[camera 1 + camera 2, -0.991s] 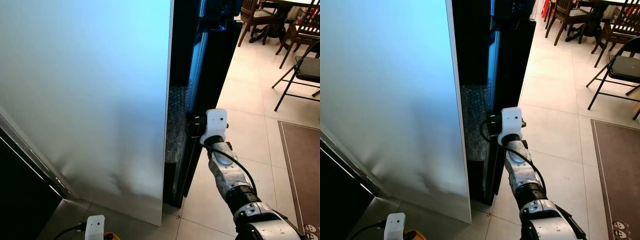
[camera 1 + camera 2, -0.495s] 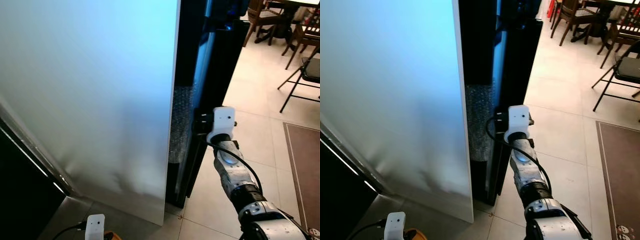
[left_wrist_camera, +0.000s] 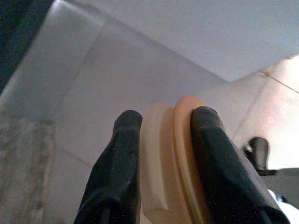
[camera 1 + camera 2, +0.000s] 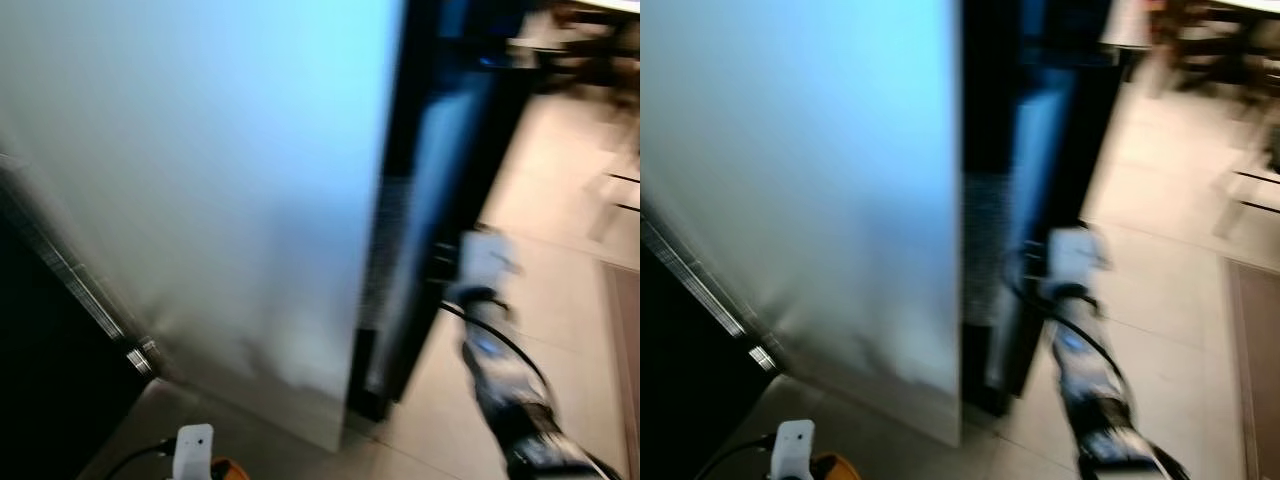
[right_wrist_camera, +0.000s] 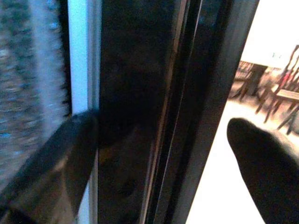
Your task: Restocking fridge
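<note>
Clearly the step in hand is swinging open the fridge door (image 4: pixel 200 180), the pale panel filling the left and centre of the head views, blurred by camera motion. To its right runs the dark door edge (image 5: pixel 140 112), and in the right wrist view the right tool (image 5: pixel 163 149) has its fingers spread apart, one on either side of that edge, not closed on it. To do this well, I judge the fingers should hook squarely behind the edge and draw along the door's arc, not straight back.

Open room lies on the tiled floor (image 4: pixel 1170 330) at right; blurred chairs (image 4: pixel 1250 170) stand well apart at upper right.

Low at the bottom left, the left tool (image 3: pixel 163 154) is clamped on a pale orange-rimmed container (image 3: pixel 170 163), presumably the item to restock, held near the door's lower corner; it should stay clear of that corner.
</note>
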Controlling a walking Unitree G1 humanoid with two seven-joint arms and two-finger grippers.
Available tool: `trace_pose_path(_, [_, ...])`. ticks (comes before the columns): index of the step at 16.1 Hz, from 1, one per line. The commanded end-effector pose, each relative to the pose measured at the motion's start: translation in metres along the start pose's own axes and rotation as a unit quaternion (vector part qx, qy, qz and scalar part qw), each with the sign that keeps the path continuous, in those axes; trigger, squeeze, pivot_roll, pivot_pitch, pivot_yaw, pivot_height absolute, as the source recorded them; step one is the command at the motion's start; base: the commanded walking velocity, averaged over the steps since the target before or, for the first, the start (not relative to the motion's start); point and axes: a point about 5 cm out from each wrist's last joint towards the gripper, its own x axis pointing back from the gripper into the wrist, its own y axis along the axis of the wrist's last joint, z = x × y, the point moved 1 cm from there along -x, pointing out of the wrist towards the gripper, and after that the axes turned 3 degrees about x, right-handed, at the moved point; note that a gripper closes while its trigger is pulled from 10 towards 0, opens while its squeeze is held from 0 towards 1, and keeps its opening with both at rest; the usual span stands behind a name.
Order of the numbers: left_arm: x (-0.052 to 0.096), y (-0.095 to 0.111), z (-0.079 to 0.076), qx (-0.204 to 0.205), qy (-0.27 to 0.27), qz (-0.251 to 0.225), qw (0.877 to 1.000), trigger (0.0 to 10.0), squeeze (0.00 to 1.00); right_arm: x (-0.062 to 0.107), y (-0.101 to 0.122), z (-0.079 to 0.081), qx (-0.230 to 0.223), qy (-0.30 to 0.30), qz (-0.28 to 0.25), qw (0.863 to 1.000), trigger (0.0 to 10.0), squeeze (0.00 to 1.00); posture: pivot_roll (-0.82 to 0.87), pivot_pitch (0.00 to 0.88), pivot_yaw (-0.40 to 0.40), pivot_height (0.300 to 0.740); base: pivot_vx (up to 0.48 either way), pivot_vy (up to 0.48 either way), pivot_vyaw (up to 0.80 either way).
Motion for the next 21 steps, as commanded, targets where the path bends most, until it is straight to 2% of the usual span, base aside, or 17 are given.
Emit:
trace_pose_path(1, [0.004, -0.018, 0.003, -0.014, -0.001, 0.035, 0.999, 10.0, 0.0, 0.008, -0.018, -0.048, 0.006, -0.103, 0.043, 0.994, 10.0, 0.0, -0.06, 0.0, 0.034, 0.74, 0.0, 0.0, 0.0])
trace_pose_path(3, [0.004, -0.019, 0.002, -0.014, -0.001, 0.036, 0.999, 10.0, 0.0, 0.019, -0.029, -0.068, 0.021, -0.14, 0.06, 0.988, 10.0, 0.0, -0.07, 0.0, 0.032, 0.74, 0.0, 0.0, 0.0])
trace_pose_path(5, [0.004, -0.019, 0.002, -0.015, -0.003, 0.037, 0.999, 10.0, 0.0, 0.038, -0.046, -0.087, 0.032, -0.171, 0.091, 0.981, 10.0, 0.0, -0.07, 0.0, 0.032, 0.74, 0.0, 0.0, 0.0])
trace_pose_path(8, [0.004, -0.019, 0.002, -0.016, -0.005, 0.038, 0.999, 10.0, 0.0, 0.058, -0.07, -0.104, 0.031, -0.199, 0.145, 0.969, 10.0, 0.0, -0.08, 0.0, 0.033, 0.74, 0.0, 0.0, 0.0])
trace_pose_path(12, [0.004, -0.019, 0.002, -0.017, -0.005, 0.039, 0.999, 10.0, 0.0, 0.094, -0.113, -0.121, 0.01, -0.209, 0.257, 0.944, 10.0, 0.0, -0.09, 0.0, 0.035, 0.74, 0.0, 0.0, 0.0])
trace_pose_path(13, [0.003, -0.019, 0.002, -0.019, -0.004, 0.042, 0.999, 10.0, 0.0, 0.117, -0.137, -0.121, 0.003, -0.196, 0.326, 0.925, 10.0, 0.0, -0.09, 0.0, 0.038, 0.74, 0.0, 0.0, 0.0])
trace_pose_path(14, [0.003, -0.019, 0.002, -0.02, -0.004, 0.043, 0.999, 10.0, 0.0, 0.127, -0.146, -0.119, 0.003, -0.185, 0.355, 0.916, 10.0, 0.0, -0.09, 0.0, 0.043, 0.74, 0.0, 0.0, 0.0])
trace_pose_path(15, [0.003, -0.019, 0.002, -0.022, -0.006, 0.044, 0.999, 10.0, 0.0, 0.147, -0.163, -0.106, -0.011, -0.133, 0.413, 0.901, 10.0, 0.0, -0.09, 0.0, 0.043, 0.74, 0.0, 0.0, 0.0])
trace_pose_path(16, [0.003, -0.018, 0.002, -0.023, -0.007, 0.045, 0.999, 10.0, 0.0, 0.16, -0.171, -0.096, 0.004, -0.089, 0.444, 0.891, 10.0, 0.0, -0.09, 0.0, 0.046, 0.74, 0.0, 0.0, 0.0])
trace_pose_path(17, [0.003, -0.019, 0.003, -0.022, -0.009, 0.049, 0.999, 10.0, 0.0, 0.177, -0.18, -0.084, 0.022, -0.037, 0.48, 0.876, 10.0, 0.0, -0.1, 0.0, 0.049, 0.74, 0.0, 0.0, 0.0])
trace_pose_path(18, [0.003, -0.019, 0.003, -0.02, -0.009, 0.05, 0.999, 10.0, 0.0, 0.198, -0.189, -0.074, 0.041, 0.01, 0.52, 0.853, 10.0, 0.0, -0.1, 0.0, 0.049, 0.74, 0.0, 0.0, 0.0])
trace_pose_path(19, [0.003, -0.019, 0.003, -0.02, -0.008, 0.049, 0.999, 10.0, 0.0, 0.205, -0.192, -0.069, 0.029, 0.017, 0.532, 0.846, 10.0, 0.0, -0.08, 0.0, 0.048, 0.74, 0.0, 0.0, 0.0])
trace_pose_path(21, [0.003, -0.019, 0.005, -0.017, -0.005, 0.052, 0.998, 10.0, 0.0, 0.208, -0.193, -0.064, -0.006, -0.01, 0.535, 0.845, 10.0, 0.0, -0.07, 0.0, 0.054, 0.74, 0.0, 0.0, 0.0])
